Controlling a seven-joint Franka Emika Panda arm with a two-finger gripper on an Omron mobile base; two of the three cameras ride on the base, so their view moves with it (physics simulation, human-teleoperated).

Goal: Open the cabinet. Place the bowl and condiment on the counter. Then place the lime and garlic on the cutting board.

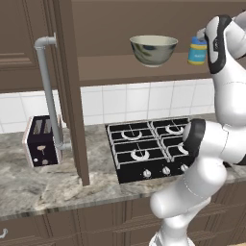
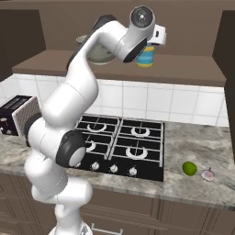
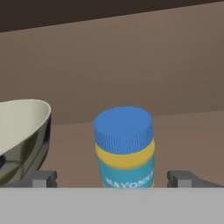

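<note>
- Cabinet [image 1: 72, 91]: door swung open, seen edge-on at left of the left base view, long grey bar handle [image 1: 47, 91] on it; open shelf runs across the top of the frame.
- Toaster [image 1: 42, 141]: dark, at the left edge on the counter [image 1: 43, 185], just left of the open door; in the right base view it sits at far left.
- Stove [image 1: 144, 149]: black, four burners, knobs along the front, middle of both base views.
- Bowl [image 1: 153, 49]: on the cabinet shelf, upper centre of the left base view, upright; in the hand view its rim and side show at the left edge, beside the left fingertip.
- Jar [image 3: 125, 148]: blue lid, yellow band, blue label, standing upright on the shelf, centre of the hand view; right of the bowl and apart from it; upper right of the left base view, partly hidden behind the arm.
- Gripper [image 3: 118, 178]: up at shelf level, claw spread wide, one fingertip on each side of the jar at the bottom of the hand view, neither touching it; nothing pinched.
- Lime [image 2: 189, 168]: on the counter right of the stove, lower right of the right base view.
- Garlic [image 2: 208, 175]: pale, just right of the lime, near but not touching.
</note>
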